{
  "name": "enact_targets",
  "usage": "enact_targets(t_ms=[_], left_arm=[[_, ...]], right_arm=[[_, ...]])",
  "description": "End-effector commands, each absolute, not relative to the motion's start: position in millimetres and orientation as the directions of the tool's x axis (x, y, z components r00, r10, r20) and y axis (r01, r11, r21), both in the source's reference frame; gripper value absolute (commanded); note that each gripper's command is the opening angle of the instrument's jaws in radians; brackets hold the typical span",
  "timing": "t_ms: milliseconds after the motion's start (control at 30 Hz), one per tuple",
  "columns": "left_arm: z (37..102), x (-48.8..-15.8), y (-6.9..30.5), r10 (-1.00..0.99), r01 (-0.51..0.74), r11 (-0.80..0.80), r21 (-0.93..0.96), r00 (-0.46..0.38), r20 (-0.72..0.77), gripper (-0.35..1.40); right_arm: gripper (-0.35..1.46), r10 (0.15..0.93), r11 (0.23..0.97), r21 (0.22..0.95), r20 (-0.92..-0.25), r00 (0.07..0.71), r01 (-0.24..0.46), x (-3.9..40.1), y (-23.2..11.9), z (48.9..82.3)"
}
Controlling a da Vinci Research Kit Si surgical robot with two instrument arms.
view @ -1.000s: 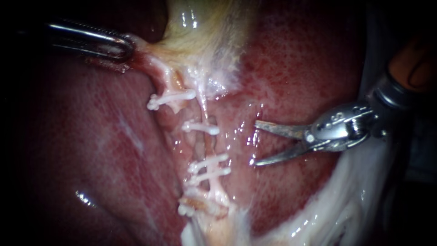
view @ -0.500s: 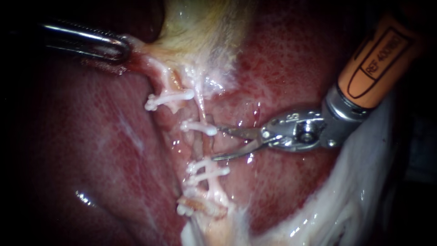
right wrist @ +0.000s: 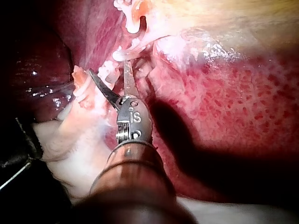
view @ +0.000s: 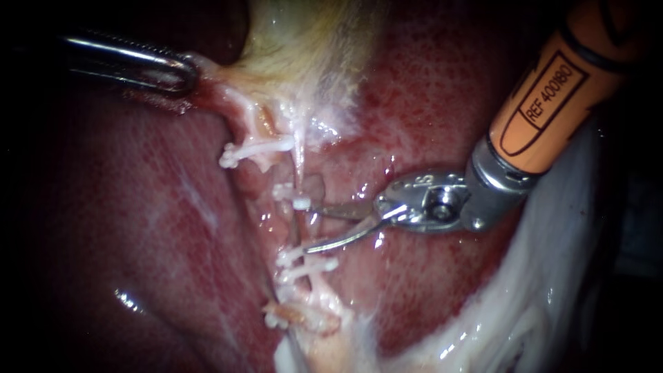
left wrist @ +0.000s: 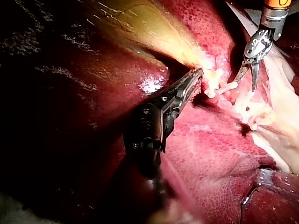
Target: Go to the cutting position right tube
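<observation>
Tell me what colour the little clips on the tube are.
The clips are white; endoscope view shows best.

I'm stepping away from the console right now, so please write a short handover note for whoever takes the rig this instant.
The left instrument has its jaws shut on the edge of the gallbladder.
The right instrument has its jaws open, with the tips at the right tube, between the upper clip and the lower clips.
Done: the approach to the cutting spot is nearly complete.
Left: confirm the tube sits fully between the jaws. It looks uncut so far.
</observation>
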State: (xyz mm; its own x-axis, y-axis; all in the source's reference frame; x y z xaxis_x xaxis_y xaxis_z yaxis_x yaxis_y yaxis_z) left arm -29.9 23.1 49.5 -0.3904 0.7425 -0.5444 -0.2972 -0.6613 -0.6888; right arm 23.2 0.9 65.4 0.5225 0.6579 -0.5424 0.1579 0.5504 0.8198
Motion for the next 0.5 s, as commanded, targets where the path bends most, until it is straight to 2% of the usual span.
enact_targets(t_ms=[33,233,500], left_arm=[[49.5,-29.9,23.2,0.743,-0.297,-0.661,-0.689,-0.39,-0.544,-0.35],[49.5,-29.9,23.2,0.743,-0.297,-0.661,-0.689,-0.39,-0.544,-0.35],[49.5,-30.0,23.2,0.743,-0.298,-0.661,-0.689,-0.39,-0.544,-0.35]], right_arm=[[1.37,0.663,0.542,0.824,-0.538,0.52,0.163,23.4,0.8,65.6],[1.35,0.663,0.515,0.832,-0.539,0.519,0.206,24.8,0.3,66.6],[1.33,0.676,0.494,0.839,-0.534,0.508,0.225,26.0,0.3,67.2]])
